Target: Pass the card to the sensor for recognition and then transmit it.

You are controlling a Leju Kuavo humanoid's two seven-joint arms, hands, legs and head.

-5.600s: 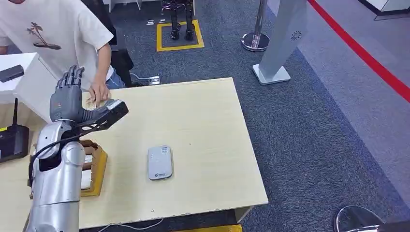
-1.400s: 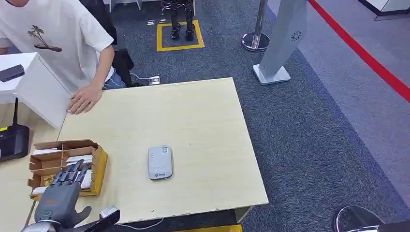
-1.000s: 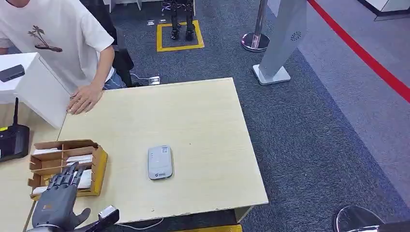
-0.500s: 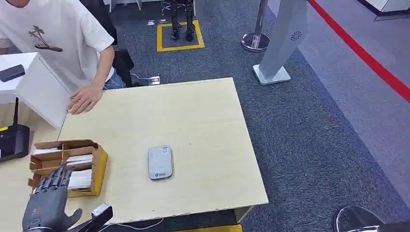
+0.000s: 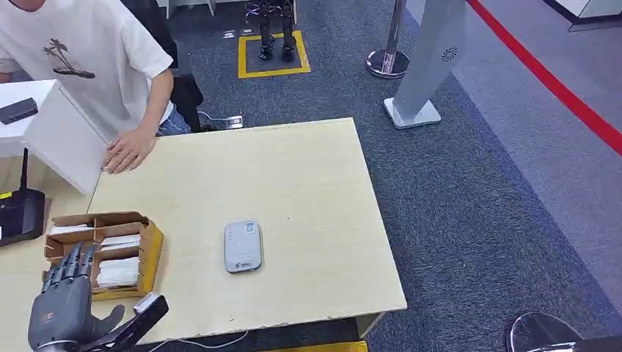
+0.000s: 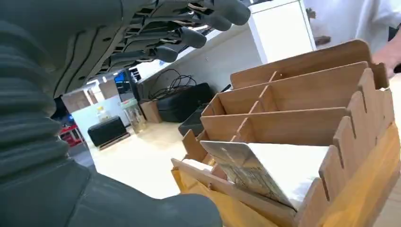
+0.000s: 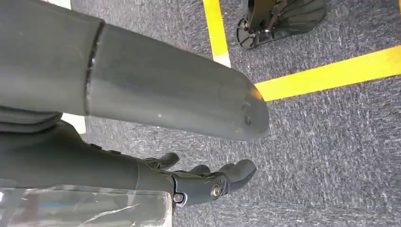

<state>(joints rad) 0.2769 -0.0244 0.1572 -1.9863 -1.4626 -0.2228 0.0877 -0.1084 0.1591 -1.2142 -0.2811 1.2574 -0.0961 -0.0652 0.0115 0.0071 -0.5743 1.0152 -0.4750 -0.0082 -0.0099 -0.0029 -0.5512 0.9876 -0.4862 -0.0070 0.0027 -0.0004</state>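
White cards point(image 5: 117, 270) leaning in wooden box slots, grey sensor point(image 5: 243, 246) flat mid-table, well apart

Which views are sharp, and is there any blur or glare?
Head view: evenly lit and sharp, table and sensor crisp. Left wrist view: left hand near the lens is soft, box clear, bright background washed out. Right wrist view: right hand and carpet sharp, no glare.

The left hand point(image 5: 60, 308) has dropped from raised to beside the card box point(image 5: 103, 253), fingers spread
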